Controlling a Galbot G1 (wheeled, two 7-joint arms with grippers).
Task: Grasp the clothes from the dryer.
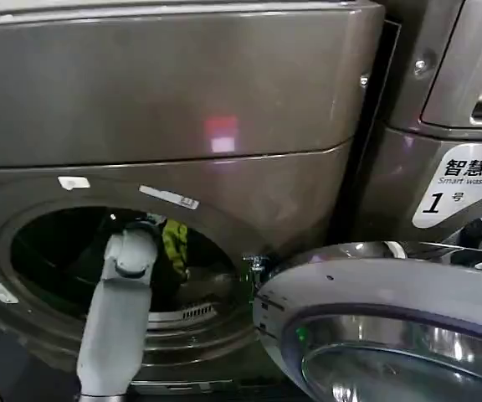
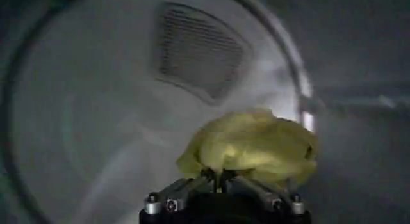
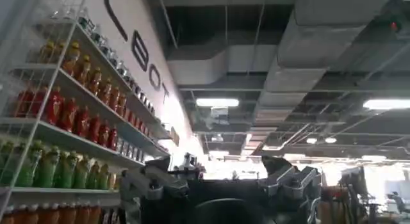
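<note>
— Nearest the head camera, what is that big round thing at the lower right?

— That is the dryer's grey-rimmed glass door (image 1: pixel 392 327), swung wide open in front of the machine. Beside it rises the left arm (image 1: pixel 120 310), grey and tubular, reaching up and through the porthole of the dryer (image 1: pixel 182 109) into the dark drum.

— And the clothes?

— A small yellow-green bundle (image 1: pixel 174 243) shows inside the porthole, just beyond the end of that arm. From the left wrist view the clothes (image 2: pixel 253 145) sit directly at the fingertips of the left gripper (image 2: pixel 223 179), bunched up above the two metal fingers (image 2: pixel 182 192).

— Is the claw holding them?

— Yes. The two fingers meet at their tips with the fabric pinched between them, so it is clamped on the clothes. Behind the bundle lies the pale drum wall with a vented panel (image 2: pixel 198 49).

— What of the other arm?

— The right gripper (image 3: pixel 221 180) points out into the room, toward shelves of bottled drinks (image 3: pixel 64 116) and ceiling lights (image 3: pixel 218 102). Its fingers stand well apart, with nothing between them.
</note>
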